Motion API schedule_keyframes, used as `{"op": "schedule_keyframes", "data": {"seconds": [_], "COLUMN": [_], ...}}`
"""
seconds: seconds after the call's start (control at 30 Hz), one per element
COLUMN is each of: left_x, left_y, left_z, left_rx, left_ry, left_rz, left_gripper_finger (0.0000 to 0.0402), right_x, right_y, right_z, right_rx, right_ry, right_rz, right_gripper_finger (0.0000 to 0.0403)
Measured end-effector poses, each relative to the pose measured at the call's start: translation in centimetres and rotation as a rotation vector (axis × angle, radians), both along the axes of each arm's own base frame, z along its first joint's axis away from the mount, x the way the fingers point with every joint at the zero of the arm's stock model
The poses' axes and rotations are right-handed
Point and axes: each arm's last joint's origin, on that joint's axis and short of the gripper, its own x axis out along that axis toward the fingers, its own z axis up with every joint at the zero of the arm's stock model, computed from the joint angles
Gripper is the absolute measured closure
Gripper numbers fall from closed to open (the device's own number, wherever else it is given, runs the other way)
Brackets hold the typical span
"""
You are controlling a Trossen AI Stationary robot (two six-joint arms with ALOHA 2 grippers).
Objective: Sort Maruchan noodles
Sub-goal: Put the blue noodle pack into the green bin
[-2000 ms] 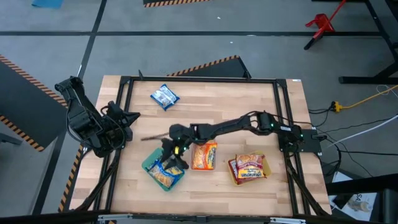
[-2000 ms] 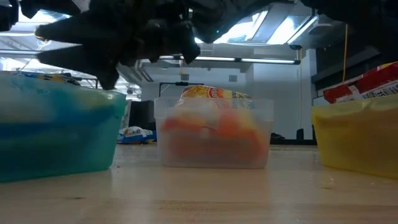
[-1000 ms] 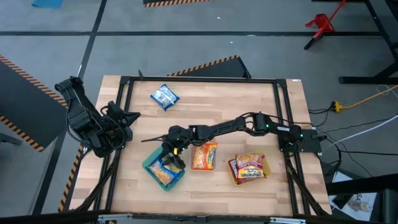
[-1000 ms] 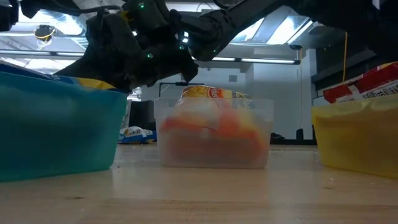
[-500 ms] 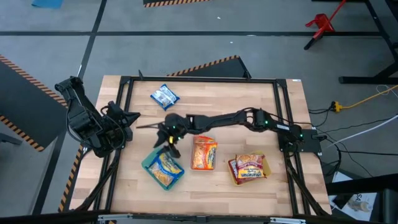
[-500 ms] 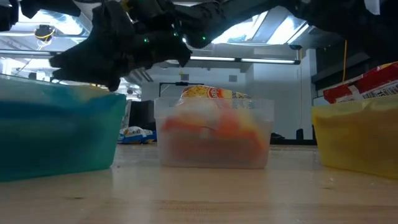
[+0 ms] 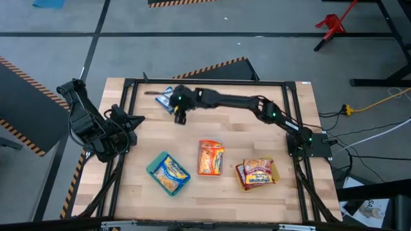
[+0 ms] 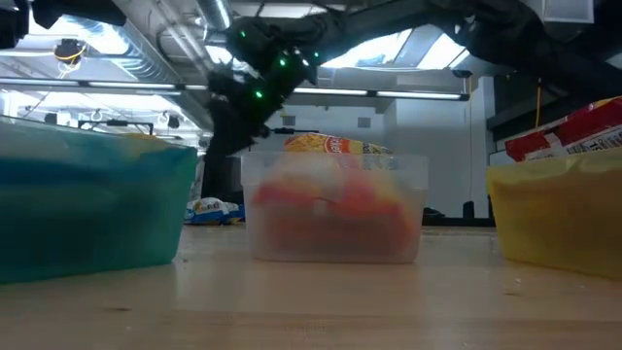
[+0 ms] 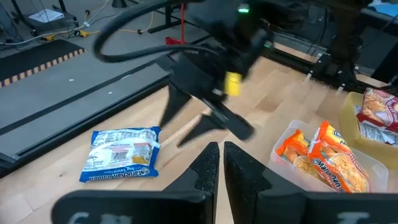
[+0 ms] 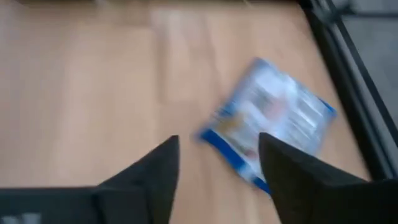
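Observation:
A blue-white noodle packet (image 7: 164,99) lies flat on the table near its far edge, left of centre; it also shows in the left wrist view (image 9: 121,154) and the right wrist view (image 10: 273,134). My right gripper (image 7: 172,106) hovers open just beside and above it, slanting down, its fingers (image 10: 155,171) short of the packet and touching nothing. Another packet lies in the teal tray (image 7: 154,168), orange ones in the clear tray (image 7: 210,142), red ones in the yellow tray (image 7: 275,173). My left gripper (image 9: 221,167) waits shut at the table's left edge.
The three trays stand in a row along the near half of the table, and the low view shows them from the side: the teal tray (image 8: 87,209), the clear tray (image 8: 335,243), the yellow tray (image 8: 559,219). A black frame (image 7: 205,82) runs round the tabletop. Bare wood lies between the trays and the packet.
My right gripper has left the teal tray, where a packet now lies, and swung toward the table's far edge to the blue-white packet. It has turned from one slant to another.

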Motion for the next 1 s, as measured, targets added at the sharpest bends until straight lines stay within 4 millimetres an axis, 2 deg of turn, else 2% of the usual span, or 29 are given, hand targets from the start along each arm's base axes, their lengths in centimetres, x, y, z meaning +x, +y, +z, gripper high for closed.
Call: {"op": "schedule_keyframes", "data": {"seconds": [0.2,0.33,0.47,0.67,0.83,0.93,1.0], "left_x": [0.0,0.0,0.1,0.3,0.5,0.6,0.9], "left_y": [0.0,0.1,0.2,0.5,1.1,1.8,2.3], "left_z": [0.0,0.0,0.1,0.1,0.1,0.6,1.0], "left_rx": [0.011,0.016,0.026,0.029,-0.031,-0.110,-0.125], "left_ry": [0.008,0.003,-0.008,-0.009,-0.056,-0.026,0.002], "left_rz": [-0.003,-0.001,0.019,0.061,0.142,0.212,0.271], "left_gripper_finger": [0.0384,0.0384,0.0384,0.0384,0.0384,0.0384,0.0386], "right_x": [-2.1,-2.9,-2.8,-2.1,-2.3,-2.9,-3.7], "right_y": [-4.2,-5.9,-6.8,-6.9,-6.8,-6.7,-6.7], "right_z": [-0.7,-0.9,-1.5,-2.0,-2.6,-1.1,1.4], "right_rx": [-0.054,-0.079,-0.055,-0.039,-0.018,-0.021,-0.036], "right_ry": [0.158,0.199,0.174,0.113,0.159,0.161,0.133], "right_rz": [-0.026,-0.035,-0.062,-0.100,-0.117,-0.115,-0.114], "right_gripper_finger": [0.0117,0.0081,0.0075,0.0077,0.0077,0.0078,0.0078]}}
